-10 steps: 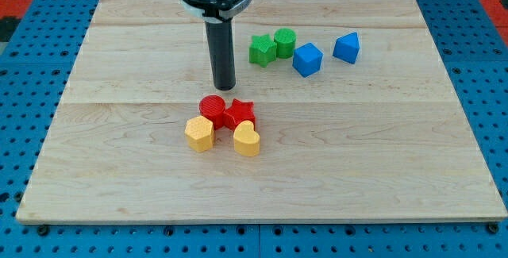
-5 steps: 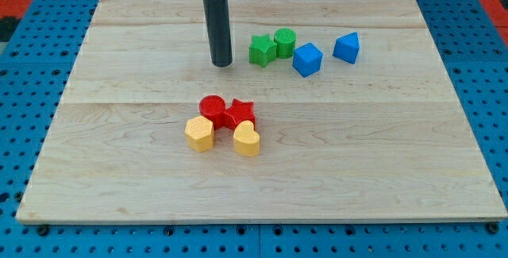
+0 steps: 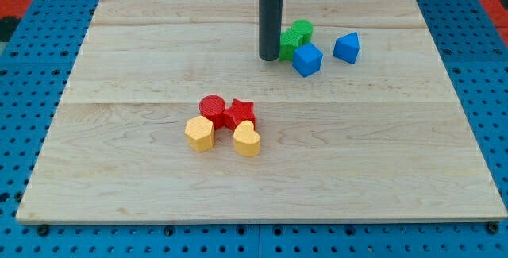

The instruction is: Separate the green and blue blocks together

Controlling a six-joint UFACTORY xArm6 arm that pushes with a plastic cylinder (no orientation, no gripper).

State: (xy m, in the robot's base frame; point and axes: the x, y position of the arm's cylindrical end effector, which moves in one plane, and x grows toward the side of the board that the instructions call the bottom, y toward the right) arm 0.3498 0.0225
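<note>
My tip [image 3: 269, 56] stands at the upper middle of the wooden board [image 3: 119, 67], pressed against the left side of a green block [image 3: 287, 43] that it partly hides. A green cylinder [image 3: 301, 30] sits just behind that block. A blue cube [image 3: 307, 59] touches the greens at their lower right. A blue block with a pointed top [image 3: 346, 47] lies apart to the right.
Below and left of my tip lies a tight cluster: a red cylinder [image 3: 212, 107], a red star [image 3: 240, 113], a yellow block [image 3: 199, 133] and a yellow heart [image 3: 247, 139]. A blue pegboard [image 3: 32, 91] surrounds the board.
My tip has moved up from just above the red cylinder and then right, into the green blocks. The two greens have been shoved right against the blue cube.
</note>
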